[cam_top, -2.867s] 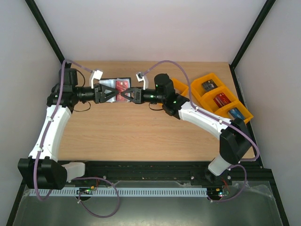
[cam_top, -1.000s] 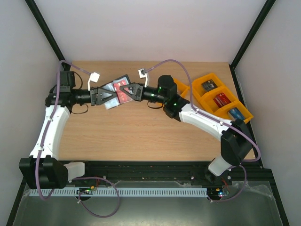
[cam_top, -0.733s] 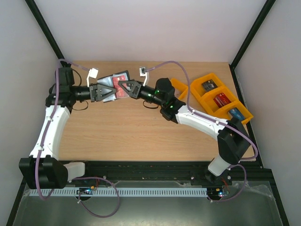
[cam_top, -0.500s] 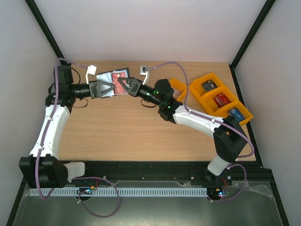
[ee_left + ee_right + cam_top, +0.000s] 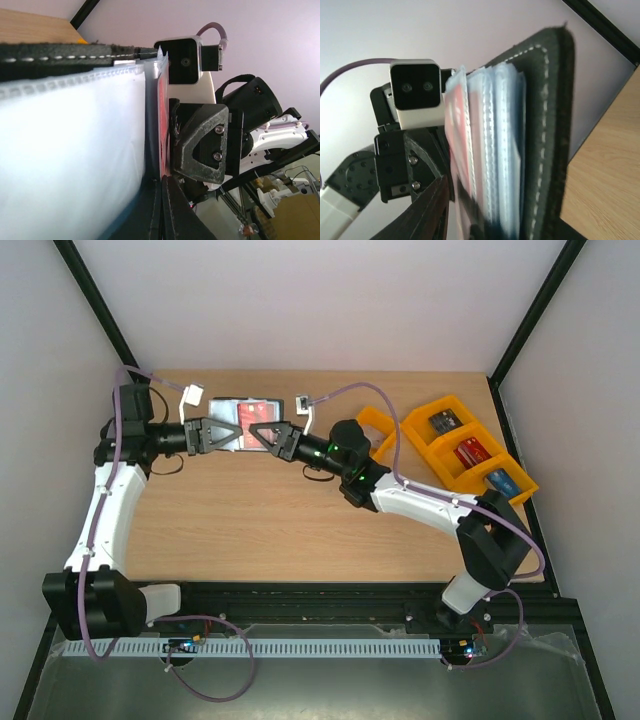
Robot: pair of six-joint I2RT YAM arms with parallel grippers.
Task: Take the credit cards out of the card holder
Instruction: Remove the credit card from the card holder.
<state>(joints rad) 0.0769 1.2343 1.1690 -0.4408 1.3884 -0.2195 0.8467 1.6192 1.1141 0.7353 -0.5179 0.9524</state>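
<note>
The card holder [image 5: 243,410] is held up open over the table's far left, between the two grippers. My left gripper [image 5: 226,434] is shut on its left side; the left wrist view shows the black stitched edge beyond the jaws [image 5: 164,186] and a pale clear pocket [image 5: 75,150] filling the left. A red credit card [image 5: 252,418] sits in a pocket, seen edge-on [image 5: 162,127] and blurred [image 5: 457,130]. My right gripper [image 5: 254,431] is at that card's side, jaws slightly apart [image 5: 451,212] around the pocket edge. The black cover [image 5: 551,125] stands to the right.
Orange trays [image 5: 470,445] with dark, red and blue items stand at the table's right; a smaller orange bin [image 5: 383,426] is beside the right arm. Bare wood table [image 5: 280,510] lies below the grippers. Black frame posts run along both sides.
Both grippers kept the card holder in about the same place and it levelled out. The left jaws closed fully on it. The right jaws have come apart a little.
</note>
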